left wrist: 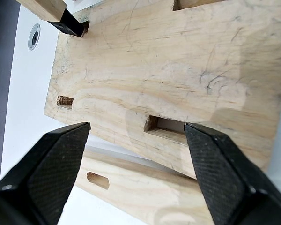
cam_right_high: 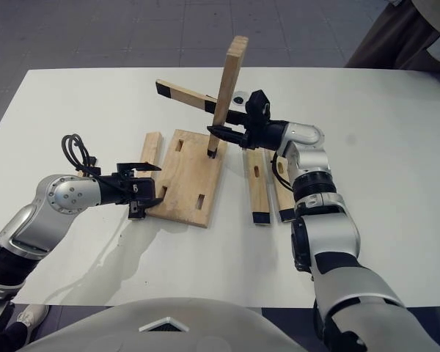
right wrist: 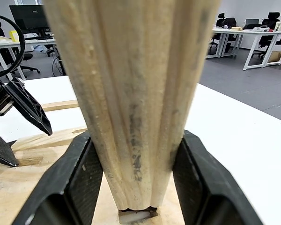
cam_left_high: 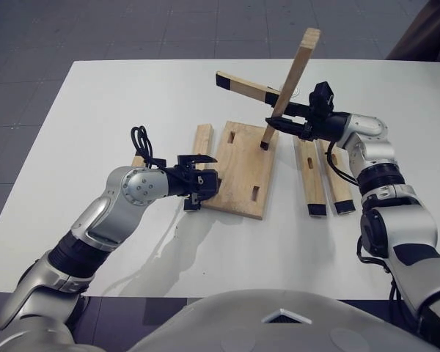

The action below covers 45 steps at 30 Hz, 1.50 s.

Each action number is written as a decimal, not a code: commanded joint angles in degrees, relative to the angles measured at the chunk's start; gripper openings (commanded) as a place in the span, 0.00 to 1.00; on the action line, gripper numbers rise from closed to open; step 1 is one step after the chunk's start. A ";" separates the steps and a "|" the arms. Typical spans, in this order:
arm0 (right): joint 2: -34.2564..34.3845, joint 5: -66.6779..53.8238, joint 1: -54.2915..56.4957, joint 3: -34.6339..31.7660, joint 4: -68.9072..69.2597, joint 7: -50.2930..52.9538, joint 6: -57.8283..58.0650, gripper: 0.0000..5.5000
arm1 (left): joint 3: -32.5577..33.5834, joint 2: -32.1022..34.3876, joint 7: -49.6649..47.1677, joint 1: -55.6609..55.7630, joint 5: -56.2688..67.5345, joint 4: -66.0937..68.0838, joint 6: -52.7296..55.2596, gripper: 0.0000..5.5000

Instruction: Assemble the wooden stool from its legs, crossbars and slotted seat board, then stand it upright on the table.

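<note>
The seat board (cam_left_high: 238,172) lies flat on the tabletop (cam_left_high: 95,110). The right gripper (cam_left_high: 279,119) has its fingers pinching a tilted leg (cam_left_high: 297,66) low down, with the dark end at the board's 1 o'clock slot. The left gripper (cam_left_high: 202,181) has its fingers spread at the 8 o'clock corner. The wood looks stiff and light, so I think a low hold is best.

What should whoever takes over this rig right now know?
Right claw: shut on a leg, which is tilted with its lower end at the seat board's far-right slot.
Left claw: open, at the board's near-left corner.
Another leg lies beyond the board. Two pieces lie to its right and a third piece to its left.
Done: nothing visibly joined.
Left: seat this leg, add the rest, stand the stool upright.
</note>
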<state>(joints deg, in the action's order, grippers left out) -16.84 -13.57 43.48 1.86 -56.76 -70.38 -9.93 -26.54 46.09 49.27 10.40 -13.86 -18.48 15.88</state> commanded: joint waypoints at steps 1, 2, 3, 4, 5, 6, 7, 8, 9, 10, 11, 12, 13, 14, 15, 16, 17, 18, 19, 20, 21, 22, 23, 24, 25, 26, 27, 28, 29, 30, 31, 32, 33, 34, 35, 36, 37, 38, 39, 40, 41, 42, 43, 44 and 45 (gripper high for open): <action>-3.14 5.50 -1.93 2.33 -4.93 0.64 -0.88 0.37 | -2.08 0.74 3.19 -2.75 -0.89 2.19 0.94 0.68; -3.50 5.51 -1.51 2.39 -5.37 0.39 -1.17 0.37 | -2.02 0.81 3.09 -2.89 -0.92 2.23 0.90 0.68; -3.60 5.42 -0.99 2.35 -5.65 0.15 -1.14 0.37 | -1.94 0.83 2.98 -3.02 -0.93 2.23 0.93 0.68; -3.58 5.33 -0.66 2.41 -5.67 -0.21 -1.18 0.37 | -1.89 0.74 2.84 -3.14 -0.91 2.21 1.02 0.68; -3.45 5.09 -0.44 2.37 -5.58 -0.50 -1.00 0.37 | -1.89 0.67 2.80 -3.14 -0.94 2.25 1.02 0.68; -3.00 4.47 -0.43 2.23 -4.80 -1.23 -0.32 0.37 | -1.96 0.53 2.72 -3.14 -1.02 2.30 1.04 0.68; -2.56 3.88 -0.44 2.11 -3.90 -1.84 0.27 0.37 | -2.01 0.40 2.68 -3.18 -1.04 2.28 1.13 0.68; -2.10 3.12 -0.32 1.77 -3.05 -2.22 1.15 0.37 | -2.01 0.30 2.59 -3.35 -1.00 2.20 1.26 0.68; -1.67 2.10 0.21 1.10 -2.24 -2.34 2.41 0.37 | -2.05 0.27 2.52 -3.53 -1.03 2.19 1.31 0.68; -1.46 1.25 0.79 0.47 -1.47 -2.39 3.64 0.37 | -2.04 0.27 2.51 -3.66 -1.02 2.13 1.40 0.68; -1.36 0.08 1.82 -0.52 -0.55 -2.33 5.09 0.37 | -2.02 0.25 2.47 -3.79 -1.01 2.13 1.49 0.68; -1.51 -0.90 3.13 -1.56 0.40 -2.21 6.23 0.37 | -1.99 0.23 2.42 -3.92 -1.02 2.14 1.57 0.68; -1.62 -1.62 4.27 -2.40 0.98 -1.97 7.17 0.37 | -1.91 0.20 2.34 -4.12 -1.00 2.07 1.70 0.68; -1.77 -2.16 5.05 -2.95 2.23 -2.01 8.22 0.37 | -1.93 0.10 2.27 -4.28 -1.00 2.00 1.81 0.68; -1.86 -2.23 5.44 -2.99 3.35 -2.37 8.87 0.37 | -1.92 -0.01 2.20 -4.43 -0.95 1.91 1.93 0.68; -1.98 -2.00 5.41 -2.68 4.39 -2.97 9.26 0.37 | -1.93 -0.09 2.18 -4.54 -0.90 1.78 2.04 0.68; -2.17 -1.42 5.01 -2.13 5.39 -3.68 9.38 0.37 | -1.98 -0.09 2.28 -4.55 -0.88 1.75 2.02 0.68; -2.36 -0.71 4.68 -1.59 5.99 -4.20 9.15 0.37 | -1.97 -0.04 2.42 -4.52 -0.85 1.72 1.99 0.68; -2.56 0.08 4.44 -0.96 6.54 -4.71 8.59 0.37 | -1.87 0.13 2.53 -4.56 -0.84 1.67 1.93 0.68; -2.71 0.61 4.29 -0.48 6.95 -5.20 8.22 0.37 | -1.81 0.29 2.60 -4.64 -0.84 1.68 1.83 0.68; -2.93 1.26 4.35 0.11 7.13 -5.67 7.64 0.37 | -1.75 0.44 2.63 -4.79 -0.85 1.62 1.78 0.68; -3.06 1.68 4.40 0.46 7.25 -5.98 7.29 0.37 | -1.71 0.52 2.64 -4.89 -0.86 1.58 1.74 0.68; -3.31 2.14 4.42 0.82 7.28 -6.29 6.89 0.37 | -1.75 0.48 2.64 -4.88 -0.92 1.60 1.69 0.68; -3.49 2.46 4.49 0.99 7.26 -6.52 6.62 0.37 | -1.78 0.45 2.66 -4.84 -0.99 1.58 1.69 0.68; -3.62 2.64 4.57 1.07 7.24 -6.72 6.48 0.37 | -1.80 0.38 2.65 -4.78 -1.07 1.62 1.67 0.68; -3.82 2.92 4.60 1.26 7.33 -7.09 6.31 0.37 | -1.80 0.31 2.62 -4.76 -1.13 1.60 1.74 0.68; -4.00 3.06 4.61 1.41 7.40 -7.41 6.24 0.37 | -1.77 0.24 2.58 -4.77 -1.15 1.60 1.82 0.68; -4.25 3.12 4.56 1.55 7.48 -7.74 6.22 0.37 | -1.74 0.23 2.57 -4.78 -1.15 1.57 1.92 0.68; -4.43 3.18 4.58 1.62 7.43 -7.95 6.19 0.37 | -1.70 0.20 2.53 -4.85 -1.14 1.50 2.05 0.68; -4.71 3.30 4.53 1.69 7.39 -8.23 6.22 0.37 | -1.70 0.19 2.48 -5.02 -1.13 1.36 2.18 0.68; -4.96 3.45 4.51 1.76 7.27 -8.48 6.20 0.37 | -1.68 0.18 2.39 -5.23 -1.13 1.23 2.28 0.68; -5.21 3.64 4.46 1.86 7.12 -8.64 6.13 0.37 | -1.68 0.15 2.33 -5.38 -1.14 1.10 2.37 0.68; -5.45 3.89 4.30 1.93 6.99 -8.78 5.98 0.37 | -1.68 0.08 2.27 -5.45 -1.18 1.06 2.39 0.68; -5.65 4.19 4.05 2.06 6.78 -8.85 5.82 0.37 | -1.67 0.01 2.23 -5.44 -1.21 1.07 2.36 0.68; -5.80 4.46 3.84 2.17 6.56 -8.87 5.61 0.37 | -1.65 -0.06 2.21 -5.42 -1.24 1.08 2.34 0.68; -5.95 4.80 3.52 2.27 6.15 -8.72 5.19 0.37 | -1.67 -0.14 2.21 -5.38 -1.30 1.14 2.26 0.68; -6.01 5.13 3.31 2.29 5.73 -8.51 4.84 0.37 | -1.66 -0.20 2.20 -5.35 -1.33 1.17 2.22 0.68; -5.97 5.38 3.20 2.26 5.32 -8.26 4.56 0.37 | -1.65 -0.25 2.22 -5.31 -1.35 1.18 2.21 0.68; -5.85 5.53 3.15 2.25 4.99 -8.00 4.33 0.37 | -1.69 -0.36 2.27 -5.15 -1.39 1.23 2.21 0.68; -5.60 5.62 3.04 2.25 4.76 -7.72 4.14 0.37 | -1.77 -0.50 2.29 -5.03 -1.43 1.28 2.20 0.68; -5.40 5.69 2.92 2.24 4.64 -7.53 3.99 0.37 | -1.82 -0.58 2.33 -4.94 -1.46 1.26 2.21 0.68; -5.14 5.79 2.77 2.24 4.50 -7.33 3.81 0.37 | -1.86 -0.63 2.36 -4.91 -1.48 1.23 2.22 0.68; -4.82 5.89 2.70 2.23 4.27 -7.06 3.65 0.37 | -1.89 -0.68 2.38 -4.92 -1.51 1.22 2.21 0.68; -4.58 5.98 2.69 2.25 4.04 -6.86 3.50 0.37 | -1.90 -0.72 2.39 -4.93 -1.52 1.22 2.21 0.68; -4.45 6.05 2.65 2.21 3.79 -6.63 3.30 0.37 | -2.03 -0.79 2.40 -4.95 -1.59 1.21 2.18 0.68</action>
<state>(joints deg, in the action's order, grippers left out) -21.75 -7.92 46.10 3.91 -52.46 -77.71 -5.91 -25.20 45.51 49.24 8.83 -14.08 -19.41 16.12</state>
